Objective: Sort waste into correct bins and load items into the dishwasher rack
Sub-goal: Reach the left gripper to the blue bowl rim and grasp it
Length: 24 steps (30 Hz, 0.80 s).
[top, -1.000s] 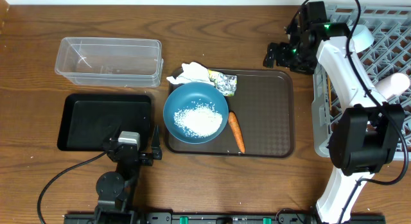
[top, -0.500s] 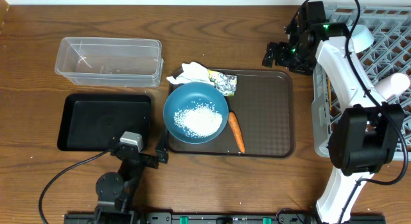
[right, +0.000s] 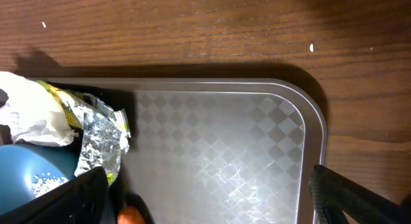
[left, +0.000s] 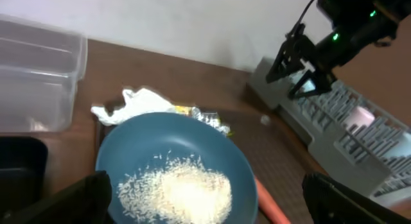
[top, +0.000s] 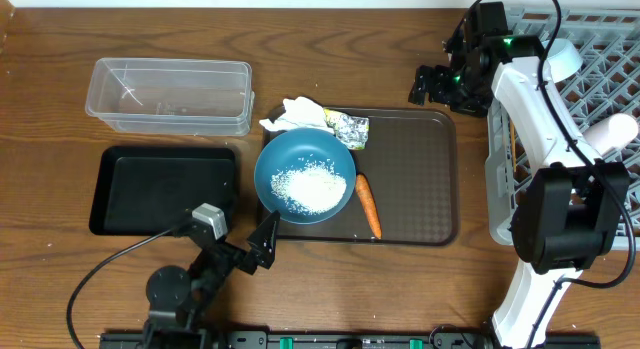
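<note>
Waste sorting looks like the step in hand. All the rubbish sits on or over the brown tray. The rice is heaped inside the dark-blue bowl at the tray's left end, and the carrot lies just right of the bowl. The tissue and foil wrapper are bunched at the bowl's far rim. Both bins hold nothing that we can see: the black bin is left of the tray and the clear tub is beyond it. The rack on the right edge carries two white cups. We cannot make out the chopsticks or the small bowl.

The left claw is well above the surface at the tray's near-left corner, released and empty. Its wrist view looks straight across the bowl and rice. The right claw hangs over bare surface just beyond the tray's far-right corner, near the rack's edge. It is also spread wide and grasps nothing.

We judge the left arm is lining up on the bowl. The next move calls for it to ease forward, straddle the near rim and close. It must then lift level so no grains spill before tipping over a bin. A thin, sloped rim may slip. We cannot tell which bin takes the food.
</note>
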### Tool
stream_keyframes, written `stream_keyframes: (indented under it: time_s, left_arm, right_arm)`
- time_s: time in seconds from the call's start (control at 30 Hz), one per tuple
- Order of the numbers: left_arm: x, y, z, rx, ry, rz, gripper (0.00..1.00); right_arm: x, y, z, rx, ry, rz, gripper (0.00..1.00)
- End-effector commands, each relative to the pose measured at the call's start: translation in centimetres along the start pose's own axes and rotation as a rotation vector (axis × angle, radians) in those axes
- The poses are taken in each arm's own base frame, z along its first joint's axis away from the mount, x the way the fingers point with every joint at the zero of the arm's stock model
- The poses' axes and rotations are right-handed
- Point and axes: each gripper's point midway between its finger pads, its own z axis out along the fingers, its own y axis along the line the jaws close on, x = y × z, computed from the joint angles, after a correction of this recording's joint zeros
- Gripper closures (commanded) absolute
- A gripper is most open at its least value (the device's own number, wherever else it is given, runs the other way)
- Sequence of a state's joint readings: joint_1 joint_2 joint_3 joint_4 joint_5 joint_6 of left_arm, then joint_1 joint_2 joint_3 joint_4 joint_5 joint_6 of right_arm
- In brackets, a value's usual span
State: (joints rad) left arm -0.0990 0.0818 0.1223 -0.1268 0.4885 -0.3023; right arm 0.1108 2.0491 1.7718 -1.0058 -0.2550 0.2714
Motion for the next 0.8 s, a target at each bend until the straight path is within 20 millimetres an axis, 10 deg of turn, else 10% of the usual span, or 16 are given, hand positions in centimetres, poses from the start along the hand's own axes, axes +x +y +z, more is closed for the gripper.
stream_keyframes:
  time_s: [0.0,0.47,0.77]
  left_arm:
    - [-2.9,-1.9,-0.6,0.014,0.037,-0.018,0.02]
    - [-7.3,-6.2,3.0,0.111,0.594,-0.185,0.02]
    - [-5.1,-4.7,6.1,-0.11,0.793,-0.086,0.02]
  right_arm:
    - [-0.6,1.1,-1.0,-0.019,-0.029,-0.007,0.01]
    - [-0.6,1.1,-1.0,-0.019,-0.029,-0.007,0.01]
    - [-0.6,1.1,-1.0,-0.019,-0.029,-0.007,0.01]
